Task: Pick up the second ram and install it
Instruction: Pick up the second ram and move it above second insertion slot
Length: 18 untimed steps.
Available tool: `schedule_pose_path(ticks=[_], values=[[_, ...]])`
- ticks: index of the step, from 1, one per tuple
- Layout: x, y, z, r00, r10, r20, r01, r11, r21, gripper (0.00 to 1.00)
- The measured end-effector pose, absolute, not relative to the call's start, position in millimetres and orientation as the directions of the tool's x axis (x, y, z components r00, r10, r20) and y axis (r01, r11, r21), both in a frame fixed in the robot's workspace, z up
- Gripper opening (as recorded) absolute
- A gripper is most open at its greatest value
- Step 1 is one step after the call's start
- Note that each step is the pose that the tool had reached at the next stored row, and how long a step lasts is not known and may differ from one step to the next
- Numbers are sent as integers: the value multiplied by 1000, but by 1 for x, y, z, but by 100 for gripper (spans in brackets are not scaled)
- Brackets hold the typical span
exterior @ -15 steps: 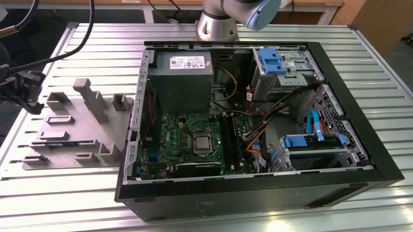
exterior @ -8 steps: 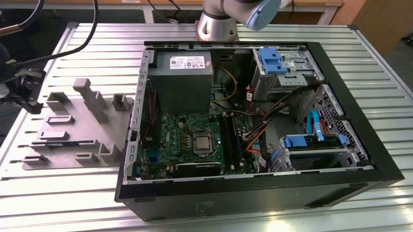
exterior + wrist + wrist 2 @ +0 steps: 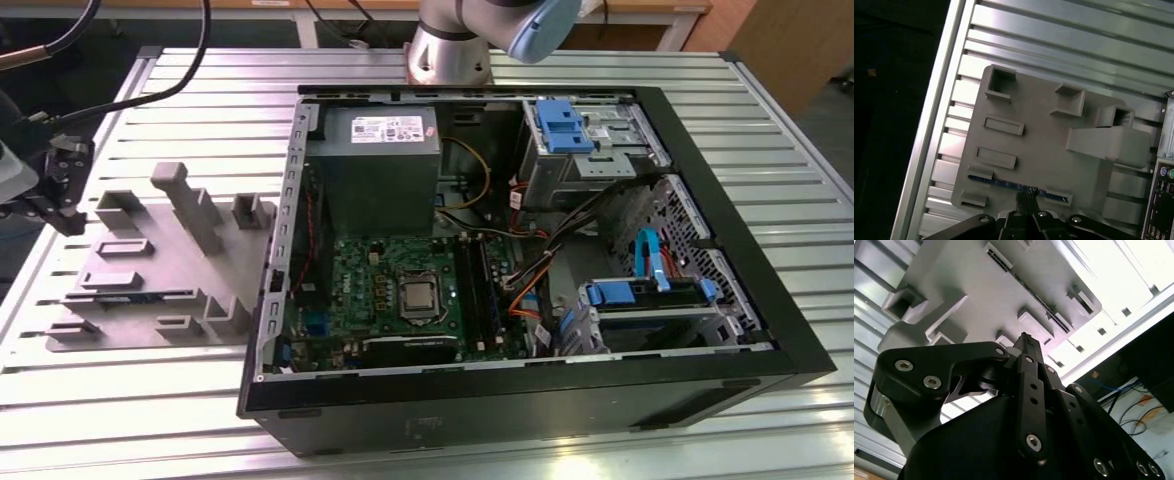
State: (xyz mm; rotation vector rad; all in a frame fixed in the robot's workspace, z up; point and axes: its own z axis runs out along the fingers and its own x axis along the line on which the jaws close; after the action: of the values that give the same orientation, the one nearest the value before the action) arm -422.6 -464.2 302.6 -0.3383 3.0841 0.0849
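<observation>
The ram [image 3: 1004, 182] is blue, its holder [image 3: 1044, 145] grey, the claw [image 3: 1026, 194] black, the ribbed table [image 3: 1054, 35] silver.

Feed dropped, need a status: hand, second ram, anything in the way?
Hand shut, empty, hovering over the gray fixture. Second ram lying in its fixture slot, not yet picked. Nothing seen between hand and ram.

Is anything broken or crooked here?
Nothing looks broken or spilled. The second ram lies straight in its slot in the gray holder, with the gripper close by it. The open computer case sits flat on the table.
</observation>
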Motion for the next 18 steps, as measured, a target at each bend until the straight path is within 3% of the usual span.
schedule_pose_path(ticks=[18], values=[[-423,-464,302,-854,-518,-44,-520,853,50,11]])
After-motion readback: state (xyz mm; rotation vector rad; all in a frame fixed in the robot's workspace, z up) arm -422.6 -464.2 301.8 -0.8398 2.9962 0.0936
